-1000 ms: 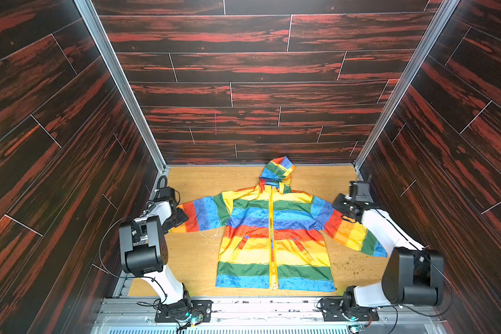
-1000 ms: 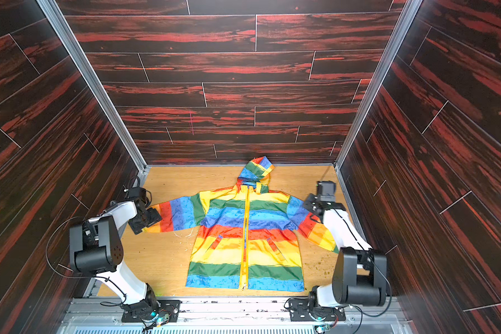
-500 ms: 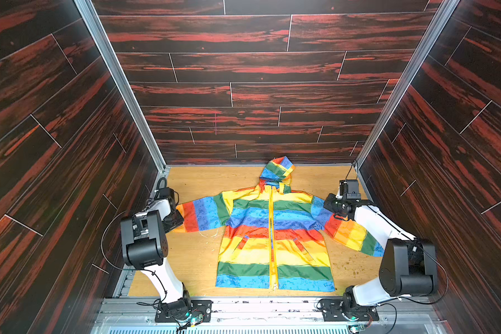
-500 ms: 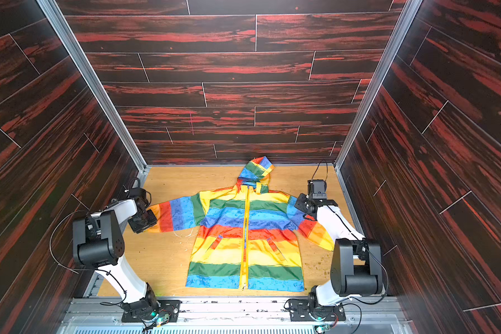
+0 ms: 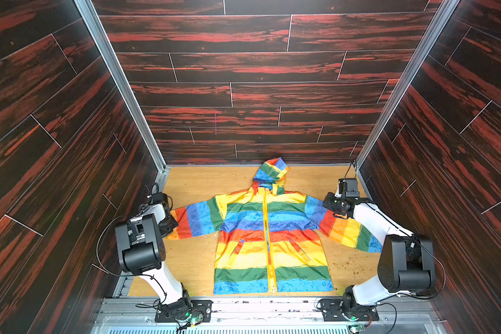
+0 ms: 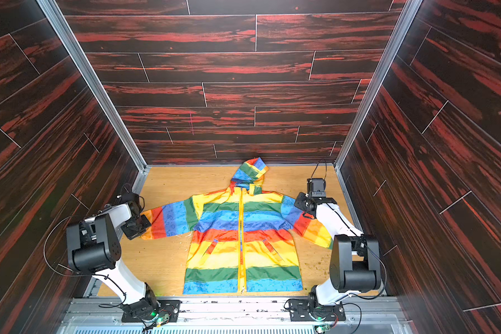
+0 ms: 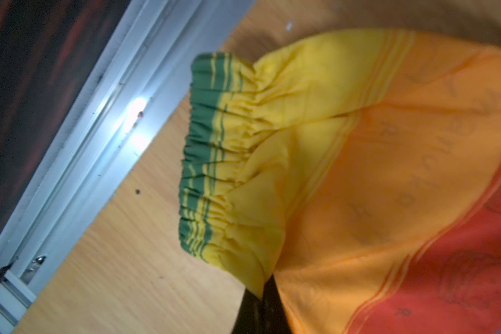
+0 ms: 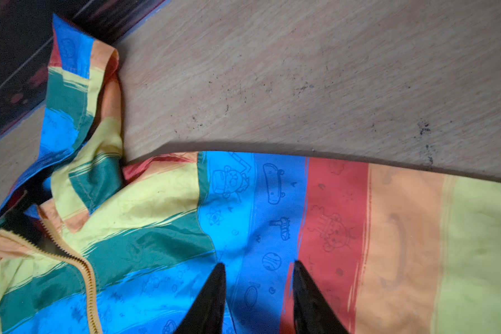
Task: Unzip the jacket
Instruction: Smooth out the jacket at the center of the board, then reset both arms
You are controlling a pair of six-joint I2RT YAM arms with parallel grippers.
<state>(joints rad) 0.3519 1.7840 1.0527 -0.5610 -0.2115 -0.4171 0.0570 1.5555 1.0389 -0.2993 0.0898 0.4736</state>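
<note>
The rainbow-striped jacket lies flat, front up, on the wooden table in both top views, hood toward the back wall. Its yellow zipper runs closed from collar to hem. My left gripper is shut on the yellow cloth of the left sleeve, just behind the green gathered cuff. My right gripper is over the right sleeve near the shoulder, open, its fingertips apart above the blue and red bands.
Dark red wood-pattern walls close in the table on three sides, with metal rails along the floor edges. Small crumbs dot the table at the right front. Both arm bases stand on the front rail.
My left gripper has closed on the left sleeve near the cuff. My right gripper has moved along the right sleeve toward the shoulder, staying open.
</note>
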